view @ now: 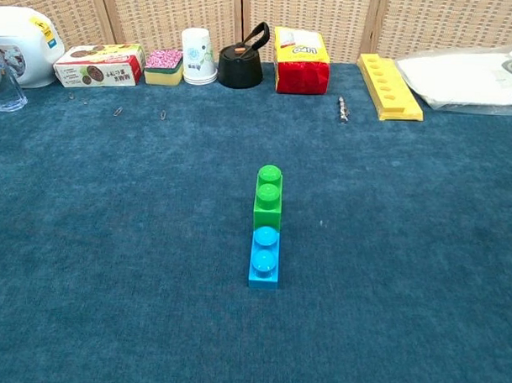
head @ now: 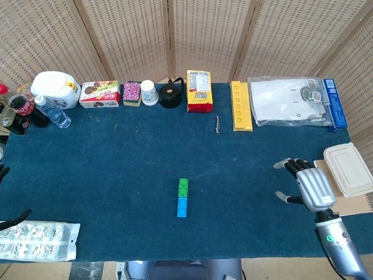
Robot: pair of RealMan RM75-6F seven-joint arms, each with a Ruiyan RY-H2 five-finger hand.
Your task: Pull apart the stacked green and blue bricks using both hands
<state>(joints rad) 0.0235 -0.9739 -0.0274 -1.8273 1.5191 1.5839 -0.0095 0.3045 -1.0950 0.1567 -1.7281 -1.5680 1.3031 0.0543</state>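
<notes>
**A:** From the head view, where do things stand?

**B:** My right hand (head: 309,188) is over the right side of the tabletop (head: 116,175), empty, fingers spread apart. The green brick (head: 183,186) and blue brick (head: 182,207) lie joined end to end near the middle, green on the far side, blue nearer me, well apart from that hand. My left hand (head: 3,173) shows only as dark tips at the left edge; I cannot tell whether it is spread or curled.

**A:** What worries you there?

**B:** The white lidded container (head: 348,168) sits just beside my right hand, and a plastic packet (head: 36,240) lies near the left edge. A careless swing could knock either. I also judge that if one hand arrives first, it will simply push the pair along the cloth.

**A:** And the chest view?

**B:** Neither hand shows. The green brick (view: 268,197) stands taller than the blue brick (view: 264,259), studs up, the two touching. Nothing else is close to them.

**A:** So the risk at the bricks themselves?

**B:** They look small for my fingers. I think a pinch across the seam would clamp them together, and an uneven pull could let one slip free and skid away.
</notes>
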